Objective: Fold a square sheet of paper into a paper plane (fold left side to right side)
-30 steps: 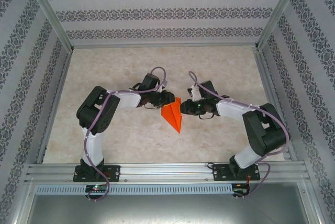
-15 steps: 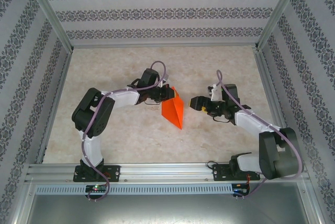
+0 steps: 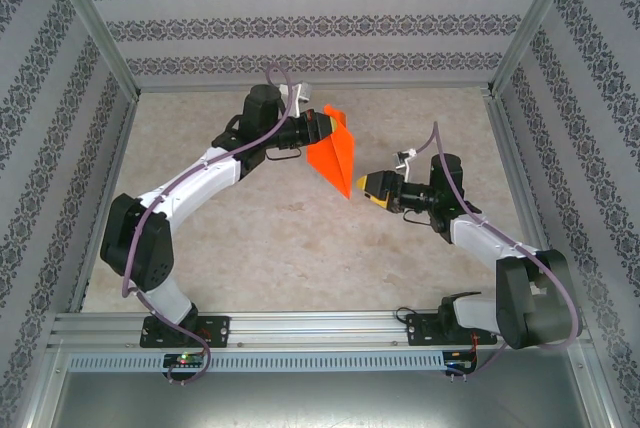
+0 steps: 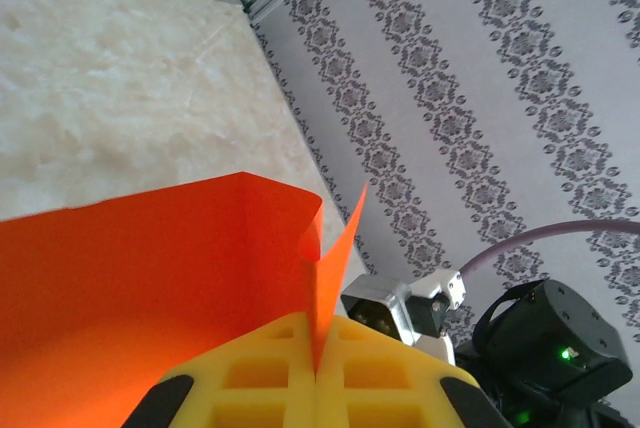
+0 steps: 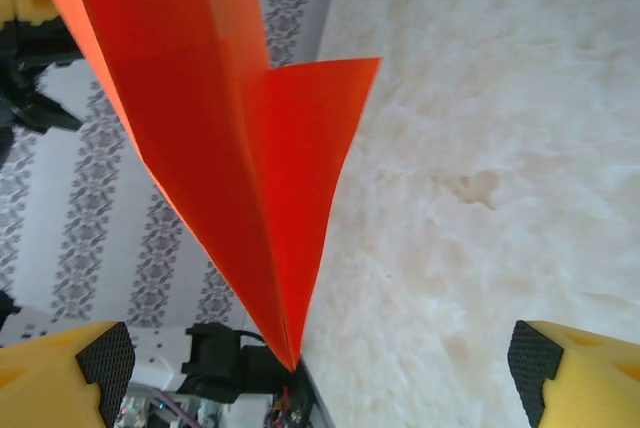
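Observation:
The square sheet of paper is folded into an orange-red dart, the paper plane [image 3: 333,158]. It hangs above the table with its sharp tip pointing toward the near side. My left gripper [image 3: 322,126] is shut on its wide rear end; in the left wrist view the yellow fingers [image 4: 250,378] pinch the paper's [image 4: 150,268] centre fold with the wings spreading apart above. My right gripper [image 3: 368,188] stands open just right of the tip, apart from it. In the right wrist view the plane [image 5: 220,148] hangs tip down between the wide-spread pads [image 5: 105,358], touching neither.
The marbled table [image 3: 250,238] is ringed by patterned walls and an aluminium frame [image 3: 300,326] at the near edge. The right arm's wrist [image 4: 540,348] shows behind the plane in the left wrist view.
My right gripper let go of the plane, opened wide and rose. The left arm stretched out and carried the plane up and toward the back of the table.

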Robot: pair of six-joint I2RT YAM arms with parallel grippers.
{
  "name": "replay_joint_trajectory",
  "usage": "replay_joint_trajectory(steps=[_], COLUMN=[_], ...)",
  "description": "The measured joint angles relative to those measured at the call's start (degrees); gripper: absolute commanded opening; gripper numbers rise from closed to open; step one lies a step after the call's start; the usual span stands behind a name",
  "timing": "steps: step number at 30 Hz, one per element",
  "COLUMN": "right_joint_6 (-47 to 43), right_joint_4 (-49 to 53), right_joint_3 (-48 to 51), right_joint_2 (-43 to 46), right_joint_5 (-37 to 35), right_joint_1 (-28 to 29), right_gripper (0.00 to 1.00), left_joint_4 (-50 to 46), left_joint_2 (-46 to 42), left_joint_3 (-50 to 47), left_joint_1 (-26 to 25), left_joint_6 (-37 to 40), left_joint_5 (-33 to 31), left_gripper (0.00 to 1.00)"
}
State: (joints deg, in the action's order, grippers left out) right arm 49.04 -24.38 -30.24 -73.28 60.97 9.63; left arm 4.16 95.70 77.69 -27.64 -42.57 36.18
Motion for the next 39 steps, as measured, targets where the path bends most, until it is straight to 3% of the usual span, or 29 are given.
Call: replay_joint_trajectory(steps=[7, 17, 31, 35, 39], right_joint_6=[7.39, 14.49, 12.13, 7.72, 1.53], right_joint_4=[-11.5, -19.63, -14.91, -8.31, 0.74], right_joint_3=[-0.07, -3.04, -3.61, -4.33, -5.77], right_joint_2=[-2.05, -4.79, -2.95, -1.2, 0.83], right_joint_5=[1.46, 1.68, 1.38, 0.9, -0.31], right_joint_1=[5.44, 6.67, 5.84, 5.84, 5.57], right_gripper=[0.93, 0.57, 0.27, 0.22, 0.16], left_joint_4=[1.62, 6.01, 7.93, 7.91, 7.39], left_joint_2=[-0.09, -0.24, -0.57, -0.59, -0.81], left_joint_3=[-0.02, -1.9, -3.13, -3.21, -3.54], left_joint_1=[0.0, 0.0, 0.0, 0.0, 0.0], left_joint_6=[-2.95, -7.65, -8.87, -8.79, -7.74], left_joint_5=[1.53, 3.82, 4.13, 4.13, 4.04], left_gripper=[0.07, 0.08, 0.11, 0.2, 0.41])
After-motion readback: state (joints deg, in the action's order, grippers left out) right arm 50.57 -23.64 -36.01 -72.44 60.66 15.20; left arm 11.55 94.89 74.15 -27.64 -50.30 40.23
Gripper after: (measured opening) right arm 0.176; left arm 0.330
